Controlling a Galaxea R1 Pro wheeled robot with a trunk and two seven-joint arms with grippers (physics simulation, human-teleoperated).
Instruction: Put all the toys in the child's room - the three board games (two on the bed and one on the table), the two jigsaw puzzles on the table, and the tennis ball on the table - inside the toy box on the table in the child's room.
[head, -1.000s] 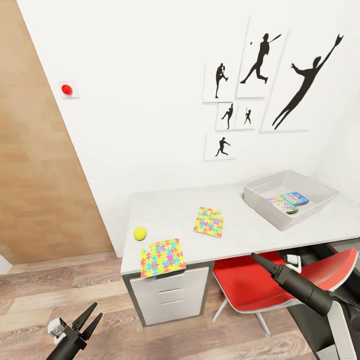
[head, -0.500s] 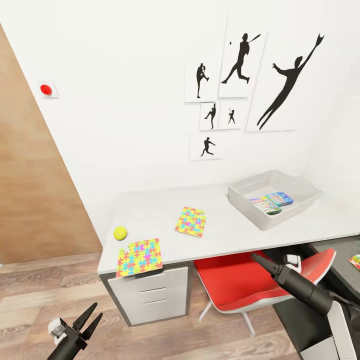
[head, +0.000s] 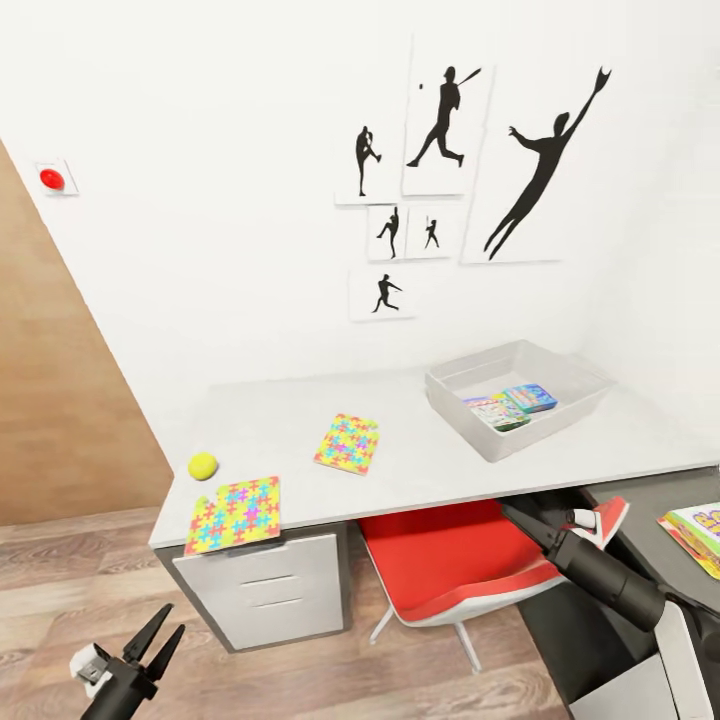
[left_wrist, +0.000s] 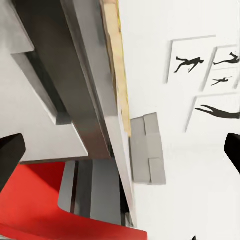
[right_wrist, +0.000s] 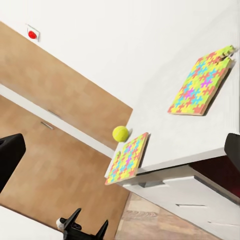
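On the pale grey table (head: 440, 470), two jigsaw puzzles lie flat: one at the front left corner (head: 236, 513), one nearer the middle (head: 347, 443). The tennis ball (head: 203, 465) rests beside the corner puzzle. The grey toy box (head: 570, 405) stands at the back right with two board games (head: 497, 411) (head: 530, 397) inside. A third board game (head: 700, 528) lies on the dark lower section. My left gripper (head: 152, 636) hangs open above the floor. My right gripper (head: 520, 520) is open, low by the chair. The right wrist view shows the ball (right_wrist: 120, 133) and both puzzles (right_wrist: 128, 158) (right_wrist: 200, 87).
A red and white swivel chair (head: 450, 560) is tucked under the table, just left of my right arm. A drawer unit (head: 265, 590) stands under the table's left end. A wooden panel (head: 60, 420) and a red wall button (head: 51, 178) are at the left. Wood floor lies in front.
The whole view has shifted left as the camera swung right, and a board game on the dark lower section has come into view at the right edge. The right gripper keeps its pose; the left has shifted slightly left.
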